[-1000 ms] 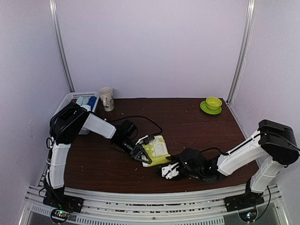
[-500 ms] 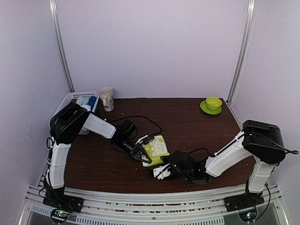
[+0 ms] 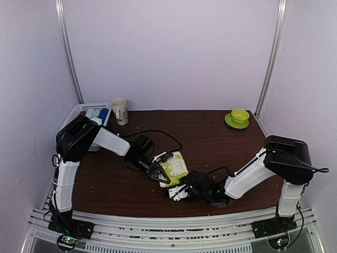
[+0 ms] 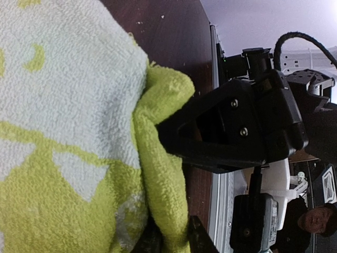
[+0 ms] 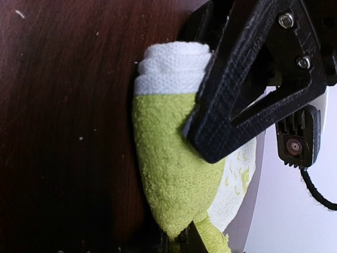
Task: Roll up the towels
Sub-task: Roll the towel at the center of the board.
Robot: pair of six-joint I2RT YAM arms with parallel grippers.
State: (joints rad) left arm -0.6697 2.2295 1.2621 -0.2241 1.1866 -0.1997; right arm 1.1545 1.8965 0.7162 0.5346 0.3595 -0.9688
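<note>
The yellow-green towel (image 3: 177,164) with white print lies partly folded on the dark table, just left of centre. My left gripper (image 3: 158,175) is at its left edge, and in the left wrist view the left gripper (image 4: 168,240) is opening at the towel's (image 4: 68,132) green hem. My right gripper (image 3: 176,191) has reached the near corner. In the right wrist view the right gripper (image 5: 182,243) is shut on the towel's (image 5: 171,174) green tip, with a white rolled end (image 5: 171,67) beyond. The two grippers almost touch.
A white slatted basket (image 3: 77,110) at the back left holds pale and blue bundles. Next to it stands a printed mug (image 3: 120,110). A green cup on a saucer (image 3: 239,117) sits at the back right. A black cable (image 3: 158,133) loops behind the towel.
My right gripper has slid left along the table's near side to the towel's corner and closed on it. The left arm has stayed where it was.
</note>
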